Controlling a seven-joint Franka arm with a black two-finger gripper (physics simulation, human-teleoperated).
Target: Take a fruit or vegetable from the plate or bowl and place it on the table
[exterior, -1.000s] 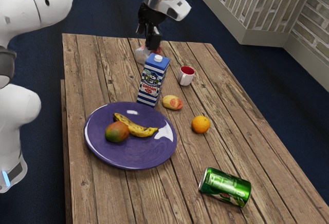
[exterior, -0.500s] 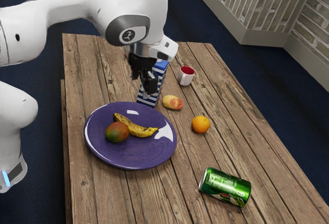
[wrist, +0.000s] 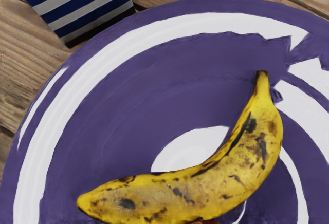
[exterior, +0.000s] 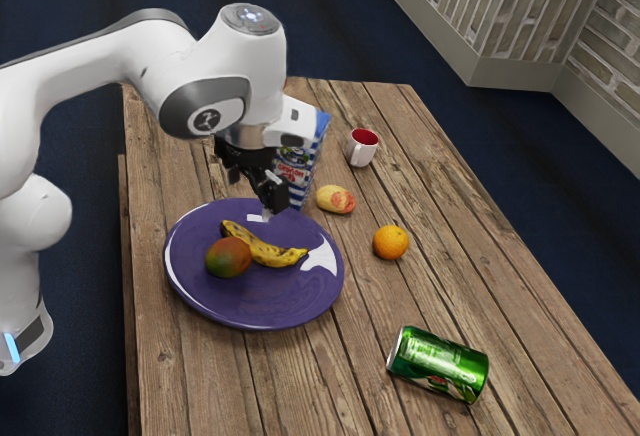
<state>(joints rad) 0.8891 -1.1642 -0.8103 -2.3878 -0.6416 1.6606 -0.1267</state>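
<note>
Change, recent: we are bringing 1 black claw (exterior: 268, 196) from near the far edge of the table (exterior: 190, 381), past 1 carton (exterior: 301, 161), to the plate (exterior: 250, 306). We are now hovering by the plate's far rim, so we are probably lining up a pick.

Claw, state: we are not able to tell how far open it is; we are seeing nothing carried by it.

Task stock, 2 pieces, both still resting on the plate:
1 banana (wrist: 205, 193) — curving, yellow, freckled brown, dark at the stem; lying across the plate's middle, in from the far rim. We are judging this the likelier pick; its curve may be making it roll if we are gripping off-centre.
1 mango (exterior: 228, 258) — plump, smooth, green shading into red; sitting beside the banana, toward the rim at the exterior view's left.

Supports: the plate is showing glossy purple glaze and white glare, and is lying near the table's edge at the exterior view's left. The table is showing weathered, grainy planks.

Surroundings: the carton, boxy, striped blue and white, is standing just beyond the plate's far rim. 1 white mug (exterior: 361, 148), red inside, 1 dimpled orange (exterior: 390, 243) and 1 shiny green can (exterior: 438, 364), tipped on its side, are forming a loose row well in from the table's edge at the exterior view's right.
</note>
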